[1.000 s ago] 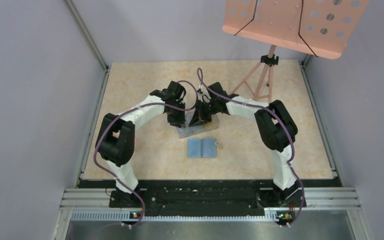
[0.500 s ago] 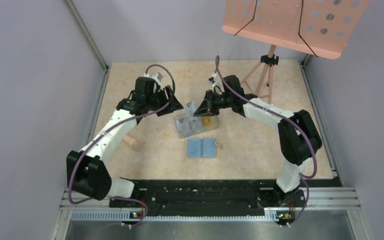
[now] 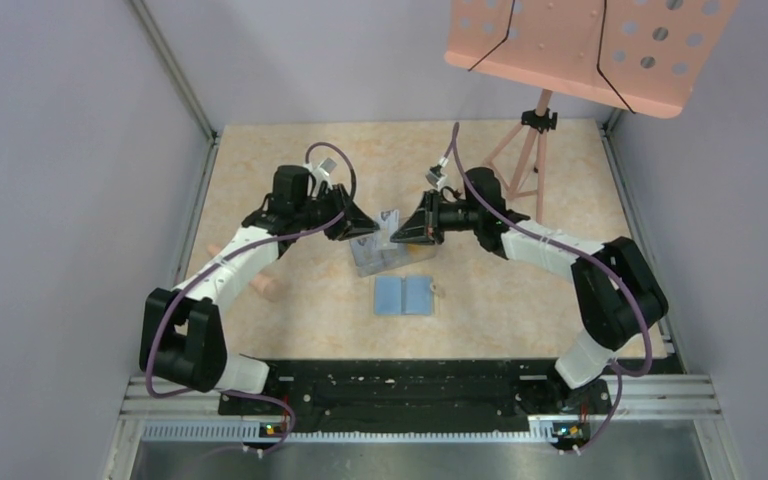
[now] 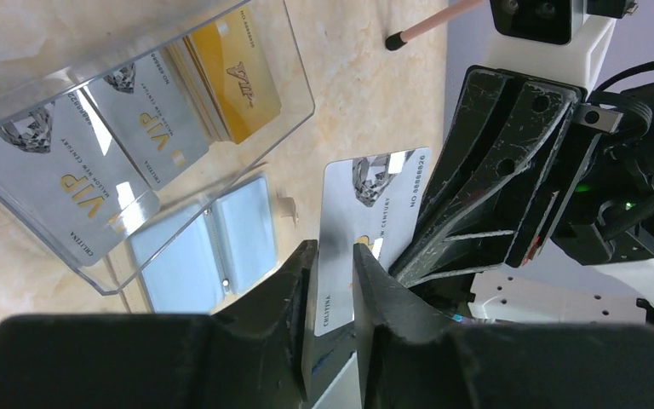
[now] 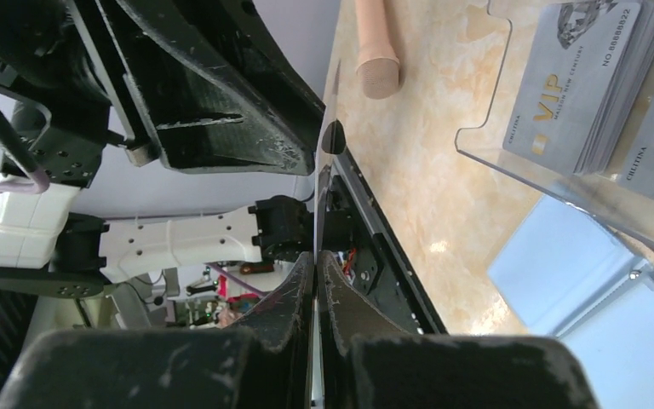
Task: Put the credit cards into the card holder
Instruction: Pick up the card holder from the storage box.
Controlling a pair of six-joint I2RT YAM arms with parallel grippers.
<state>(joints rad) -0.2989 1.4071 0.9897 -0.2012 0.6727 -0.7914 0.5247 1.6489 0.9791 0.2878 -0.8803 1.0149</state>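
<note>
Right pincer [image 5: 317, 260] pinches card [image 4: 375, 204] edge-on; left wrist shows face.

My left pincer [image 4: 332, 281] covers the lower part of the white card [image 4: 375, 204], and I cannot tell if its fingers press the card. From the right wrist this card shows only a thin edge. Picture edges cut off the clear box [image 4: 255, 145] and the card holder [image 5: 562, 264].

Table [image 3: 520, 300] carries clear box [image 3: 380, 262], open card holder [image 3: 405, 295], wooden dowel [image 3: 260, 286].
</note>
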